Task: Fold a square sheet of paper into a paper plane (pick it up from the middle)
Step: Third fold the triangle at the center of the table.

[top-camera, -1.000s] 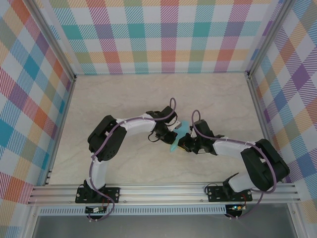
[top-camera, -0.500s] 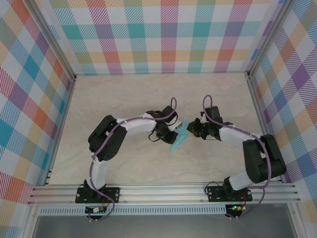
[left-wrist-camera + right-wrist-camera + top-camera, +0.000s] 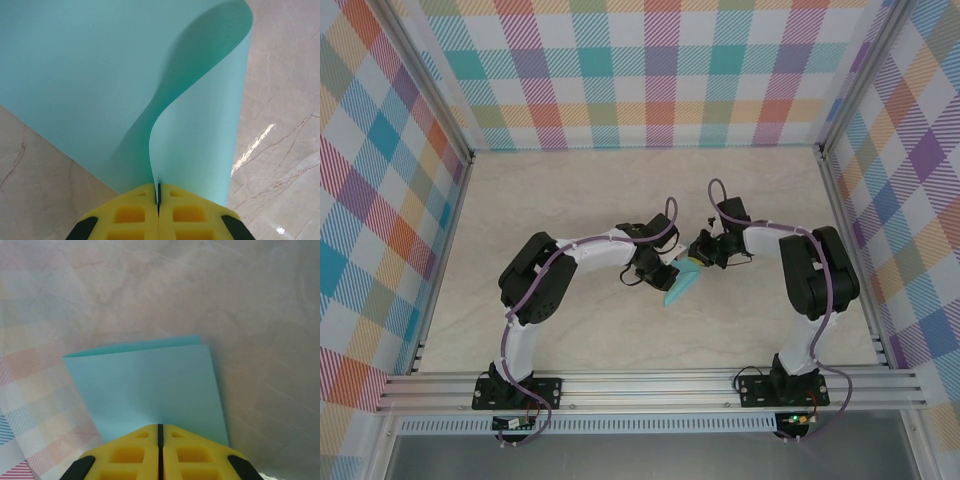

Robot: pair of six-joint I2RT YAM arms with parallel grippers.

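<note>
Around a pale marbled table [image 3: 570, 200], plaid walls [image 3: 660, 70] are seen. Just right of centre in the top view, the square sheet of paper [image 3: 682, 283] is gripped from the left side only. The left gripper [image 3: 665, 268] is clamped tight on one edge. In its wrist view the sheet is bowed into a loose curl above the yellow fingers [image 3: 130, 215]. The right gripper [image 3: 698, 255] is shut and pressing on the doubled-over sheet, with two edges nearly aligned at the upper middle of its wrist view.
</note>
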